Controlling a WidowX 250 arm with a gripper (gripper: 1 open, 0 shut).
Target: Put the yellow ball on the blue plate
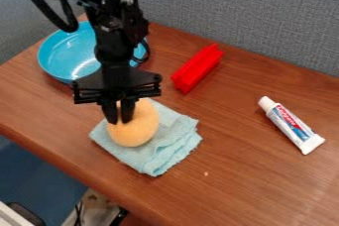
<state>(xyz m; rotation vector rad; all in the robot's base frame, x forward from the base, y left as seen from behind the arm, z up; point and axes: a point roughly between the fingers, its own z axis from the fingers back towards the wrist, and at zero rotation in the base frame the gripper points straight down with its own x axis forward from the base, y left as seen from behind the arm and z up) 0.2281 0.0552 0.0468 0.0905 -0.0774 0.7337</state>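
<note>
Step in hand: grasp. Gripper (pixel 121 104) points straight down, fingers drawn in and pinching top of yellow ball (pixel 131 126). Ball rests on teal cloth (pixel 162 139), near left of table (pixel 252 161). Blue plate (pixel 61 56) lies far left, empty, apart from cloth. Next move, by judgement: lift clear of cloth, carry back-left over plate, lower, release.

We see a smooth, matt yellow ball (pixel 131 128) on a soft, rumpled teal cloth (pixel 166 143). The blue plate (pixel 63 56) looks like glossy plastic, the table (pixel 239 161) like polished brown wood, and the red block (pixel 197 67) like plain plastic.
</note>
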